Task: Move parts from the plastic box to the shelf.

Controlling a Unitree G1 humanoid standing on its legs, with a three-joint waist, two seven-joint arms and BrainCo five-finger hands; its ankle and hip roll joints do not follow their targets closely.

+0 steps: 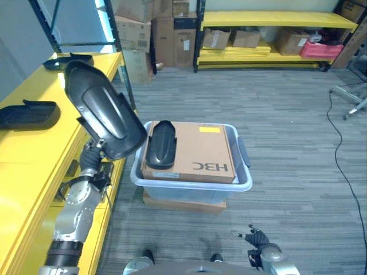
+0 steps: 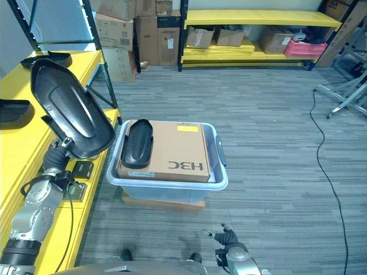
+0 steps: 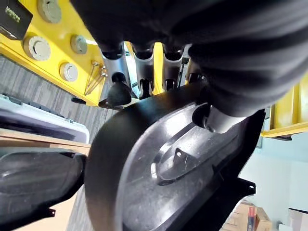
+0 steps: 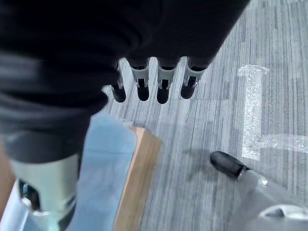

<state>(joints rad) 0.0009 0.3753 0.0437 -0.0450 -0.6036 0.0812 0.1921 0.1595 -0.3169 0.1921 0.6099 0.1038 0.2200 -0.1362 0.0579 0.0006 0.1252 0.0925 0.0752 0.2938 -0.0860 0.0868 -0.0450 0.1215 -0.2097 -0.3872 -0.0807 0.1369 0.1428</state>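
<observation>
My left hand [image 1: 93,156] is shut on the lower end of a large black moulded part [image 1: 103,109], held upright and tilted over the front edge of the yellow shelf [image 1: 34,154]. In the left wrist view my fingers [image 3: 118,89] curl over the part's rim [image 3: 168,168] while the thumb presses its inner face. The translucent plastic box [image 1: 192,184] stands on the floor just right of the shelf. It holds a cardboard box [image 1: 198,152] with another black part [image 1: 161,143] lying on top. My right hand [image 4: 162,86] hangs low and open, holding nothing.
Two more black parts [image 1: 28,113] [image 1: 70,60] lie on the shelf top. A flat cardboard piece [image 1: 183,203] sits under the plastic box. Stacked cartons [image 1: 155,28] and a long yellow rack [image 1: 275,22] line the back wall. A metal stand [image 1: 355,97] is at the right.
</observation>
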